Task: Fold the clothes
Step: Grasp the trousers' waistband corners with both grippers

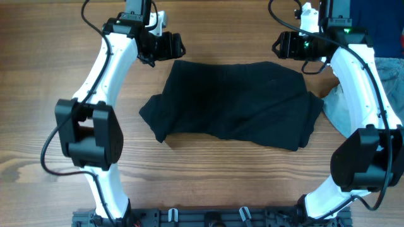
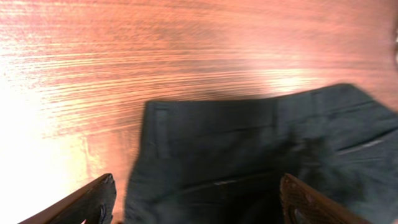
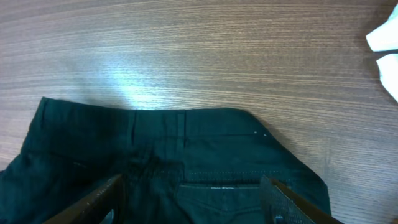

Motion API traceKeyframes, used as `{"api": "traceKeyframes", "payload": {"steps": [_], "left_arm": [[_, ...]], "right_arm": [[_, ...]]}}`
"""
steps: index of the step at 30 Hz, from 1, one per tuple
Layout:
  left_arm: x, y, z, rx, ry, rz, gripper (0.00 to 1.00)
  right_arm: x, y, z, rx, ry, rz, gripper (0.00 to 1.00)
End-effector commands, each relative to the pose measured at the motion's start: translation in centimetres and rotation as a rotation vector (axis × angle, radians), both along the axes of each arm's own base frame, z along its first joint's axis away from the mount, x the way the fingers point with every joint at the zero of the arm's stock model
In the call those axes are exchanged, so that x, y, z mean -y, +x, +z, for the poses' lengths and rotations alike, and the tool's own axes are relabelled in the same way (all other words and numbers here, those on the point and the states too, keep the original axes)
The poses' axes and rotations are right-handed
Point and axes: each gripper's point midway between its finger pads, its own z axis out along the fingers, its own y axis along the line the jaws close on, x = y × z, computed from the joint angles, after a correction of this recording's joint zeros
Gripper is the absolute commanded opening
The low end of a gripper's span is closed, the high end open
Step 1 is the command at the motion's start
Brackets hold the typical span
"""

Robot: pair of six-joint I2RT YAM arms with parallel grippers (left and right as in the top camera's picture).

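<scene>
I find the left hand (image 1: 165,45) at eleven and the right hand (image 1: 287,45) at one o'clock of the black garment (image 1: 233,104), both released, at centre of the counter (image 1: 38,157); its rumpled seven o'clock corner, I judge, risks a crooked fold.

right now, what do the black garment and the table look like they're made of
Black garment: likely a woven cotton-type cloth, matte; stitched seams and a belt loop show. Table: wood or wood-look laminate, smooth, slightly glossy; grain lines with a glare patch.

Seemed a robotics lab, left arm (image 1: 104,75) and right arm (image 1: 363,82) stood at a wooden table (image 1: 38,63), black mounting rail (image 1: 208,217).
</scene>
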Motion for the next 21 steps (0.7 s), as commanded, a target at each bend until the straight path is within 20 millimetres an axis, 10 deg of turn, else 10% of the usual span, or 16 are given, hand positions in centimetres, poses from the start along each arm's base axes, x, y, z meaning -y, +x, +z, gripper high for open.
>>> {"api": "traceKeyframes", "payload": {"steps": [1,21], "left_arm": [[-1.3,0.5,-3.0,-0.015,0.027,-0.072,0.82],[-2.0,1.7,-8.3,-0.006,0.107,-0.154,0.75]], "right_arm": [[0.2,0.0,-0.9,-0.018,-0.022,0.008,0.69],[0.7,0.1,-1.0,-0.015,-0.049,-0.008,0.69]]}}
